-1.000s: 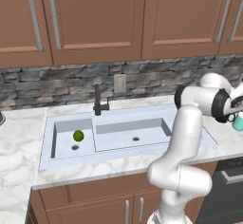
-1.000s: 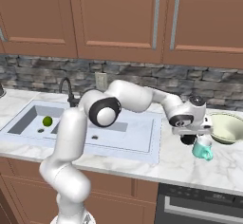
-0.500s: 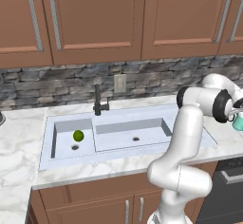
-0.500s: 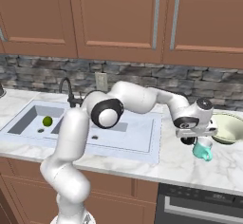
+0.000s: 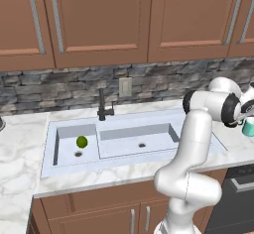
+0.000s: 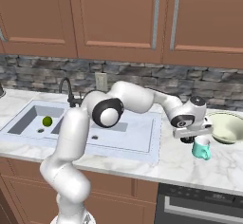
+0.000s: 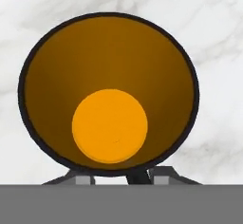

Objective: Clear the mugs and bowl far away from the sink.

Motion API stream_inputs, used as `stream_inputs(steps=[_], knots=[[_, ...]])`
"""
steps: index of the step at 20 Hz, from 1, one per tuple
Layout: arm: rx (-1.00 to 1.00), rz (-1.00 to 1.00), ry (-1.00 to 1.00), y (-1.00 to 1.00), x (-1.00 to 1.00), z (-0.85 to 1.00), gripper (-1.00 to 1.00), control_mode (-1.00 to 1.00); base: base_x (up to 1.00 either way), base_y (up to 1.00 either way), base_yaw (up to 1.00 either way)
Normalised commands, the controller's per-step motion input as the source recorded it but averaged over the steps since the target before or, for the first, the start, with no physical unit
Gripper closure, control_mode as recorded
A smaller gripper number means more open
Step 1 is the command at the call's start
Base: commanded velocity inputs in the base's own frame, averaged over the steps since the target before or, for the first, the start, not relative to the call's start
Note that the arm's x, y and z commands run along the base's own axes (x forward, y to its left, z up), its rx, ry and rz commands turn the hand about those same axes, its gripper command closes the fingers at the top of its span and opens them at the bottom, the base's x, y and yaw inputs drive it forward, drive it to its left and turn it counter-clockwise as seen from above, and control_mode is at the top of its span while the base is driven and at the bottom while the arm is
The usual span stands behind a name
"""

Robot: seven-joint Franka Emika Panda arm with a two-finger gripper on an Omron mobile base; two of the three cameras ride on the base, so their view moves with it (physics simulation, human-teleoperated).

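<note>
Seen from straight above in the hand view, the black mug (image 7: 109,95) shows its orange inside. My gripper (image 7: 126,176) sits at the mug's near rim, its fingertips mostly hidden by the rim, so I cannot tell how the jaws stand. On the counter right of the sink (image 6: 142,140), the gripper (image 6: 192,136) hangs low beside the teal mug (image 6: 202,148). The pale bowl (image 6: 228,128) lies just behind and to the right of that mug. From the left base view, the gripper (image 5: 239,121) is at the far right next to the teal mug (image 5: 249,127).
A small green fruit (image 5: 82,142) lies in the small left basin of the sink (image 5: 134,131), and a slim black faucet (image 5: 102,106) stands behind it. Stone backsplash and wooden cabinets rise at the back. A dark oven front (image 6: 199,211) is below the counter.
The gripper has come down lower over the counter beside the teal mug. The teal mug and the bowl have stayed in place.
</note>
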Motion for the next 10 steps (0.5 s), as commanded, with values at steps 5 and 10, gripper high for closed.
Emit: stream_inputs(steps=[5, 10], knots=[[0.02, 0.0, 0.0, 0.0, -0.14, 0.05, 1.0, -1.0, 0.0, 0.0, 0.0], [0.03, 0.0, -0.13, 0.31, -0.59, 0.82, 1.0, -1.0, 0.0, 0.0, 0.0]])
